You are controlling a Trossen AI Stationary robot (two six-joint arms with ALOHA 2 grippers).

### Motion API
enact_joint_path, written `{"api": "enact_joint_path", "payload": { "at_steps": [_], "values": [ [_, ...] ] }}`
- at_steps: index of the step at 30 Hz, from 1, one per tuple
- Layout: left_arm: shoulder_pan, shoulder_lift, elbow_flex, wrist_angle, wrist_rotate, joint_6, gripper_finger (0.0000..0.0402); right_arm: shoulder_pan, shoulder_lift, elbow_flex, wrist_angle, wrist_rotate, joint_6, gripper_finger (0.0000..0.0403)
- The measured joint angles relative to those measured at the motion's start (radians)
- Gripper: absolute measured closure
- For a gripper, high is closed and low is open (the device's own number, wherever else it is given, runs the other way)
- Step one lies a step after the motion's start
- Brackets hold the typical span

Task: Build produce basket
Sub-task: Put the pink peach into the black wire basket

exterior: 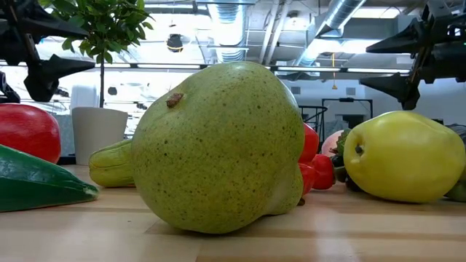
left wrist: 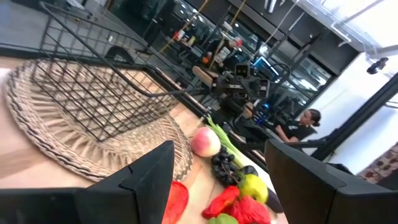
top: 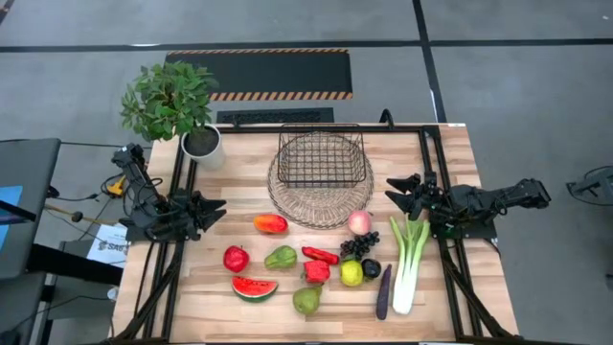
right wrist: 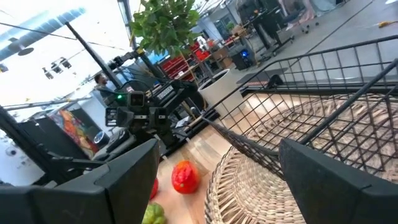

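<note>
Grey concrete floor surrounds the wooden surface in the high view. At upper centre, the dark wire basket is set empty on a round pale wicker mat, within reach of both arms. The produce is spread across the lower half, from red apple to leek, seemingly laid out for picking. At mid-left the left tool is held partly open and empty; at mid-right the right tool is held open and empty, both apparently waiting.
</note>
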Motion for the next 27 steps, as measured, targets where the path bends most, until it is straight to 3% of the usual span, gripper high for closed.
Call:
{"api": "enact_joint_path", "payload": {
  "at_steps": [2,17,20,24,27],
  "values": [
    [0.000,0.000,0.000,0.001,-0.016,0.006,0.0165,0.000,0.000,0.000,-0.003,0.041,0.000,0.0054],
    [0.000,0.000,0.000,0.001,-0.020,-0.043,0.0165,-0.011,0.000,0.000,0.009,0.035,0.024,0.0053],
    [0.000,0.000,0.003,0.024,-0.020,-0.042,0.0164,-0.013,-0.001,0.021,0.056,-0.004,0.026,0.0054],
    [0.000,0.000,0.045,0.053,0.021,0.034,0.0157,0.000,0.000,0.146,0.067,-0.157,0.027,0.0054],
    [0.000,0.000,0.097,0.110,0.085,0.143,0.0139,0.031,0.049,0.273,-0.030,-0.188,0.023,0.0054]
  ]
}}
